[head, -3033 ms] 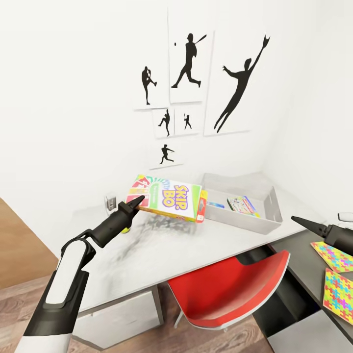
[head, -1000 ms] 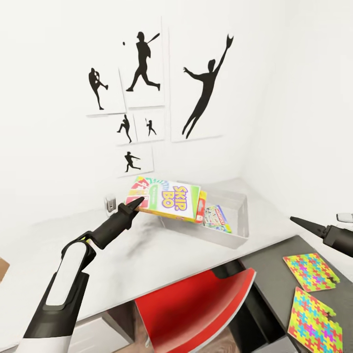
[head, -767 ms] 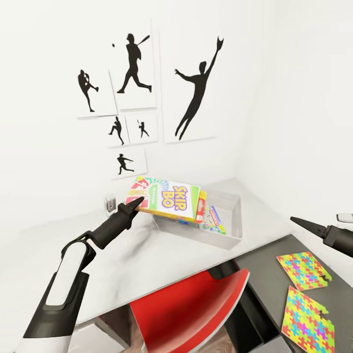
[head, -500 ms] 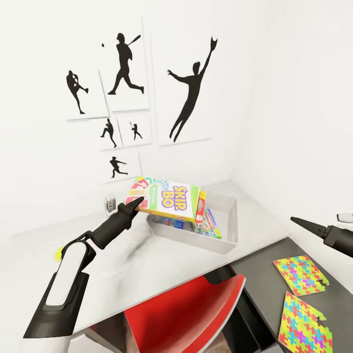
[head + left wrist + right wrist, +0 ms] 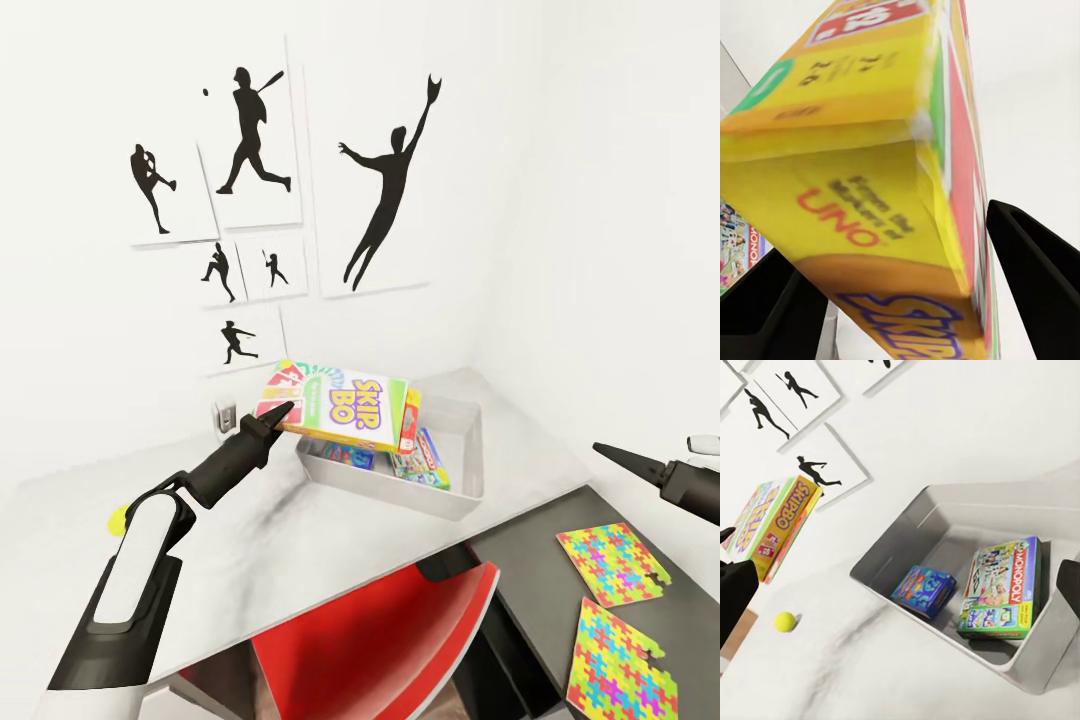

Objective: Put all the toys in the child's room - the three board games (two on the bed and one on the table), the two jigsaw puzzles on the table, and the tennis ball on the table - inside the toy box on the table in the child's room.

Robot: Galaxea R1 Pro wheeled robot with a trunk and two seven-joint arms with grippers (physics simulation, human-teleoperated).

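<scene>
Observing the left claw (image 5: 283, 408) clamped on the SKIP BO box (image 5: 345, 405), we note it held above the toy box (image 5: 462, 470) rim on the table (image 5: 300, 540); right claw (image 5: 610, 455) state undeterminable.

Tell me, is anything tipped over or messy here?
Nothing is spilled. The SKIP BO box hangs tilted in the air, but the left gripper is holding it over the toy box. The two puzzles lie flat on the dark table.
</scene>
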